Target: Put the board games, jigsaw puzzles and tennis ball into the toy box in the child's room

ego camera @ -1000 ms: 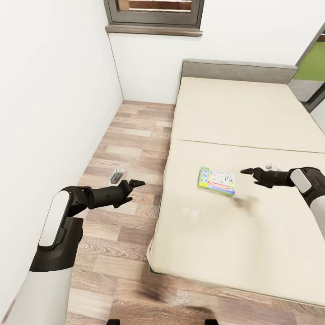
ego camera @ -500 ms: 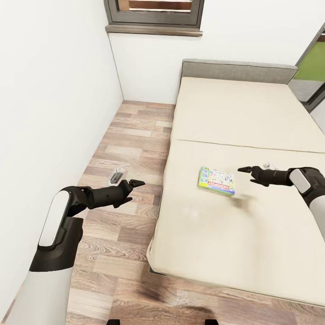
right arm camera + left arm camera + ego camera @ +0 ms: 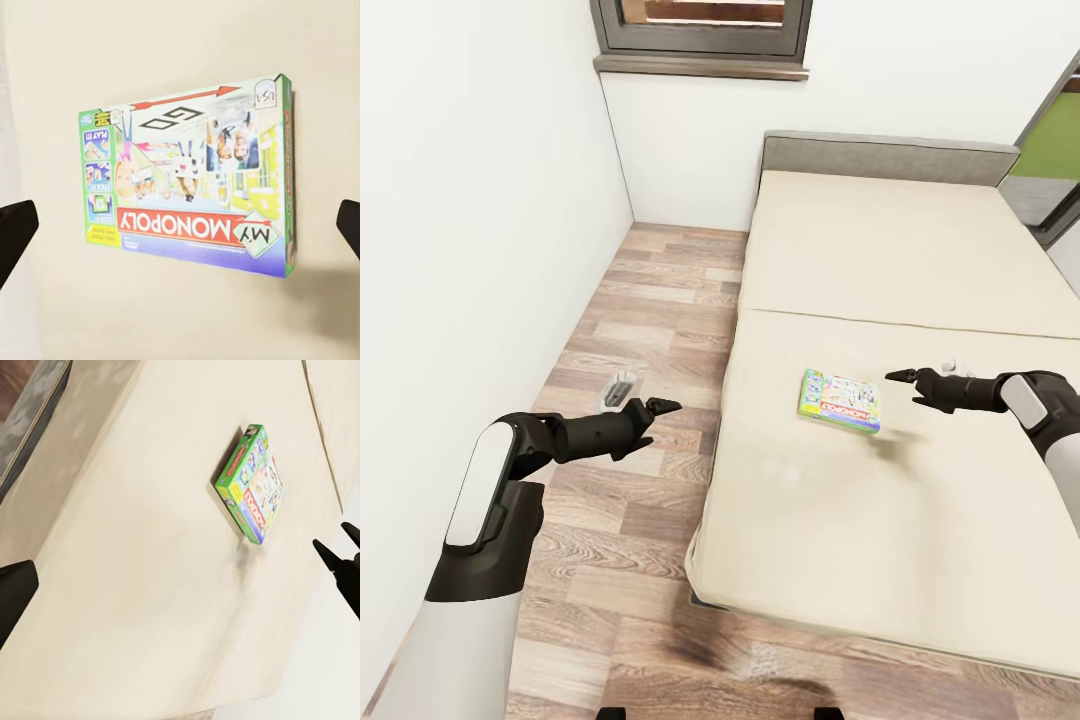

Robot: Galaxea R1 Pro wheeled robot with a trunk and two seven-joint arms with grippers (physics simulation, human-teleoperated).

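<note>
In the head view a plain white wall (image 3: 470, 200) fills the left side of the frame, and a strip of wood-plank floor (image 3: 650, 300) runs from the lower left up to the far wall, where the dark sill of a window (image 3: 700, 40) sits at the top. A small pale grey object (image 3: 620, 386) lies on the planks; what it is cannot be made out. The left end effector (image 3: 652, 407) hangs over the floor in the lower left, its two dark fingers parted. To the right, the bed (image 3: 880, 250) takes up the centre and right of the frame, with a plain beige cover and a grey headboard (image 3: 890, 158) against the far wall. One board game lies flat on the cover near the middle of the frame: the green-edged Monopoly box (image 3: 841, 400). Just right of it, apart from it, hovers the right end effector (image 3: 908, 378); in the right wrist view its finger tips stand wide apart at either edge with the box (image 3: 195, 180) between them, untouched. At the far right edge a green panel (image 3: 1050, 140) shows through a doorway.
</note>
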